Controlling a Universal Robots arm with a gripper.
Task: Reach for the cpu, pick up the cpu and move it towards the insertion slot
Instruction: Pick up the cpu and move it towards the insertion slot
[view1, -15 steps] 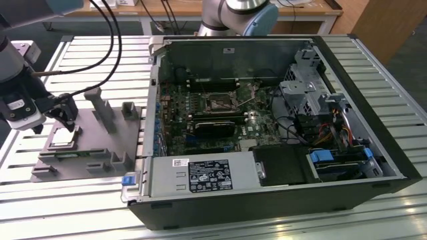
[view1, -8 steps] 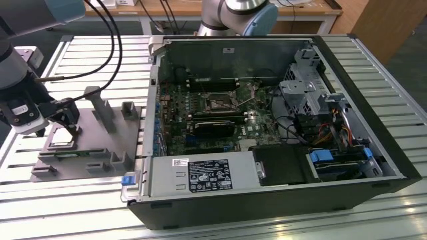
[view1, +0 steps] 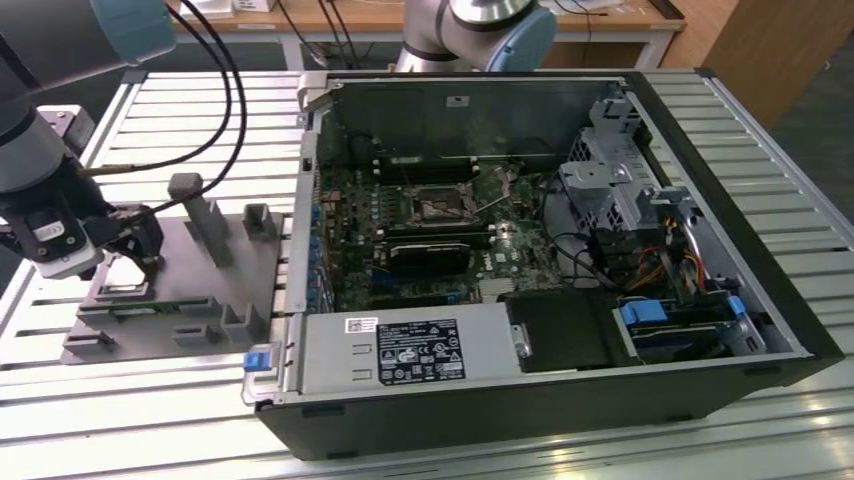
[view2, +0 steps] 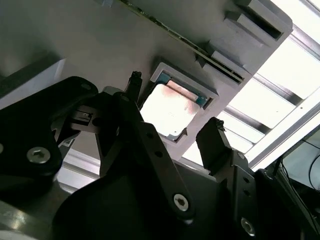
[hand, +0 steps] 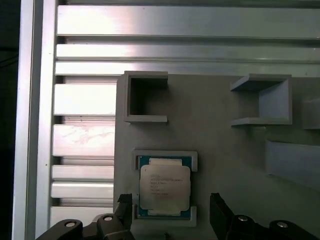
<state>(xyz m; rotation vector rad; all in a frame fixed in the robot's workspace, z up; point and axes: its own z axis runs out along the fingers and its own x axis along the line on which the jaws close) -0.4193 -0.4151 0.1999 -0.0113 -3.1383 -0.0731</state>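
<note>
Hanging low over the grey fixture (view1: 180, 275) at the exterior view's left, the arm (view1: 34, 160) holds its jaws just above the fixture's outer corner. The open computer case (view1: 561, 400) lies beside the fixture on the slatted metal table (view1: 767, 130). Inside the case, the insertion slot (view1: 438, 205) shows as a dark square in a silvery frame on the motherboard, well apart from the jaws.

In the second wrist view the cpu (view2: 167, 107) lies flat in a shallow framed recess of the fixture (view2: 75, 40), its pale metal top facing up. The jaws are spread wide. One black fingertip (view2: 134, 82) stands at one side of the chip and the other at the opposite side, both above it and holding nothing.

In the first wrist view the cpu (hand: 165, 187) sits squarely in its recess near the edge of the fixture (hand: 225, 150), next to the table slats (hand: 85, 140). The released fingertips (hand: 217, 207) flank the chip without gripping it.
</note>
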